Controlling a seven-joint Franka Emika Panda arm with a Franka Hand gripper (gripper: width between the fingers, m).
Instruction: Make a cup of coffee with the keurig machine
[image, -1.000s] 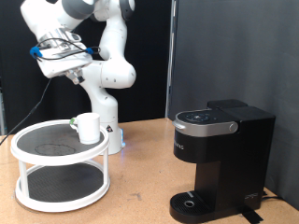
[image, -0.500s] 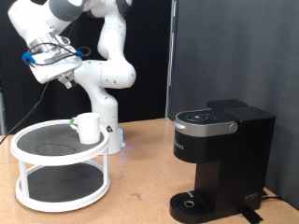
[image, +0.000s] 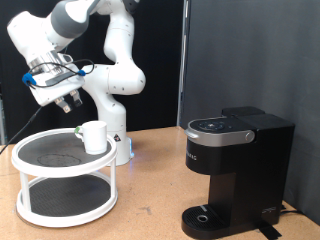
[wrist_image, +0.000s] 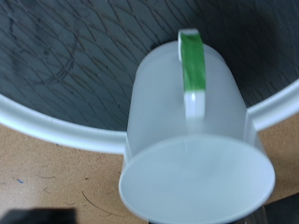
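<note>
One cup (wrist_image: 192, 131) fills the wrist view; pincer (image: 68, 103) open outside.

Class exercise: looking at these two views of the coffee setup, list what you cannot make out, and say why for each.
- Gripper: exterior view, too small to tell how far open; absent from the wrist view.
- Cup: wrist view, blurred; its end looks closed, so which way up is unclear.
- Cup handle: exterior view, too small to make out in detail.
- Keurig machine: exterior view, buttons too small.
</note>
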